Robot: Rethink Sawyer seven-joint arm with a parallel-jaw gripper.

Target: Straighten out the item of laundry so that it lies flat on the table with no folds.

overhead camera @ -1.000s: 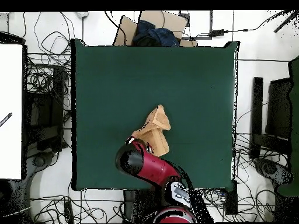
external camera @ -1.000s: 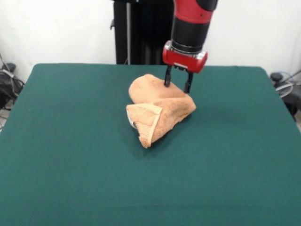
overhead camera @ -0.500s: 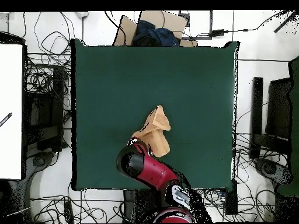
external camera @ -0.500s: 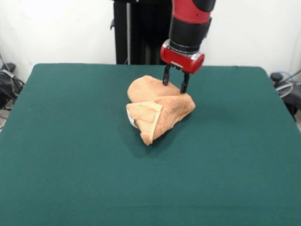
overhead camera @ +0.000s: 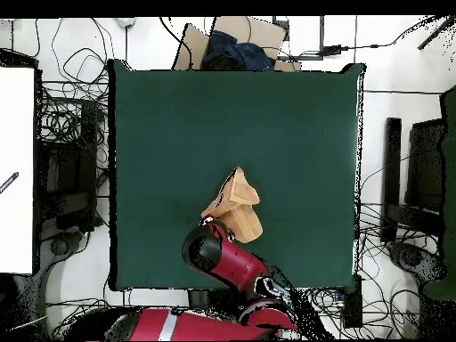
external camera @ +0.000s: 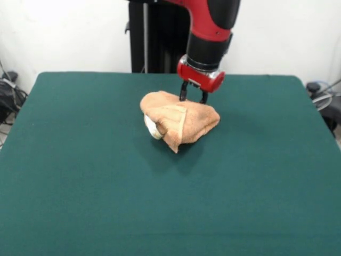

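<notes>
The gripper (external camera: pixel 192 97) points down at the far edge of the towel (external camera: pixel 179 124), its two dark fingers (external camera: pixel 183 94) standing a little apart with a fold of the orange-tan cloth between them. Their tips meet the top of the bundle; whether they actually pinch the cloth or only press into it, I cannot tell. Above the fingers sits the red wrist collar, then the black and red arm (external camera: pixel 209 33) rising out of the picture.

The towel is bunched into a loose heap, folded over itself, with a woven band stripe running down its front face to a point that aims toward the near side. A small white tag (external camera: pixel 151 127) peeks out at its left side. It lies on the table (external camera: pixel 80 176), around the middle and somewhat toward the far side, with green cloth bare all round it.

From overhead, the arm (overhead camera: pixel 218 254) covers the gripper, and the towel (overhead camera: pixel 237 203) shows as a tan wedge just beyond the arm's end, on the green table (overhead camera: pixel 294 125).
</notes>
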